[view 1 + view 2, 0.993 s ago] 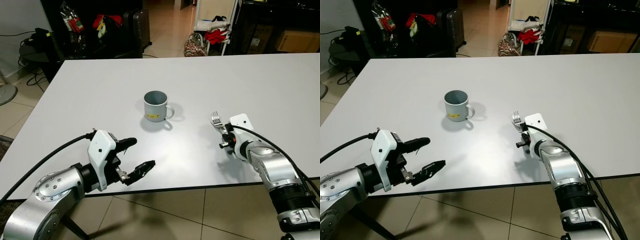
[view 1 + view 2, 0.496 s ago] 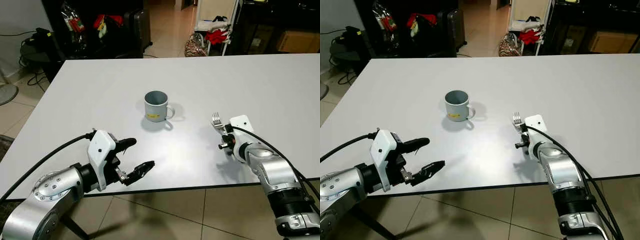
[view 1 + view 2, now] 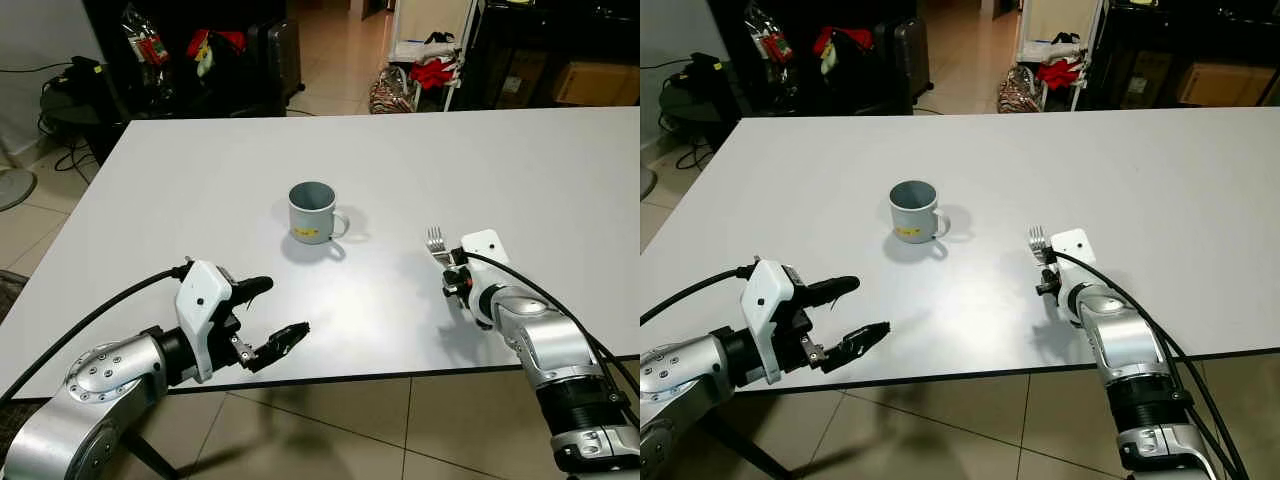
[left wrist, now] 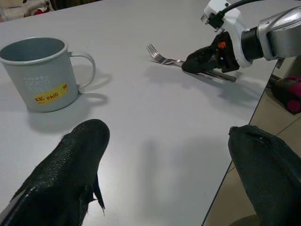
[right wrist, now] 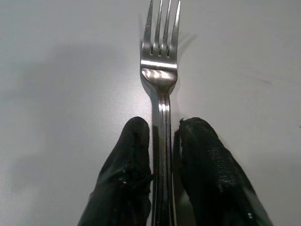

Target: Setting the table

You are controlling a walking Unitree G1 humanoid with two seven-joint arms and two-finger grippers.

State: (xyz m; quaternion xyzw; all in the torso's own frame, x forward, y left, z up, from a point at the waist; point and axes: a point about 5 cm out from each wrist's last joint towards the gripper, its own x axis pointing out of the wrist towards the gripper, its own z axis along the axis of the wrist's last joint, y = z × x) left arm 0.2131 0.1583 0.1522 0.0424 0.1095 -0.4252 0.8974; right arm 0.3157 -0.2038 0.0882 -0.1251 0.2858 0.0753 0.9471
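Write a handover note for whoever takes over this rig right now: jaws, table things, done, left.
Right gripper: jaws slightly open around the handle of the silver metal fork, low over the white table, tines pointing away from the robot.
Left gripper: jaws open, holding nothing, at the table's near edge.
Grey metal mug with yellow sticker: upright mid-table, handle toward the fork.
Done: mug placed.
Left: probably draw the right gripper away from the fork.
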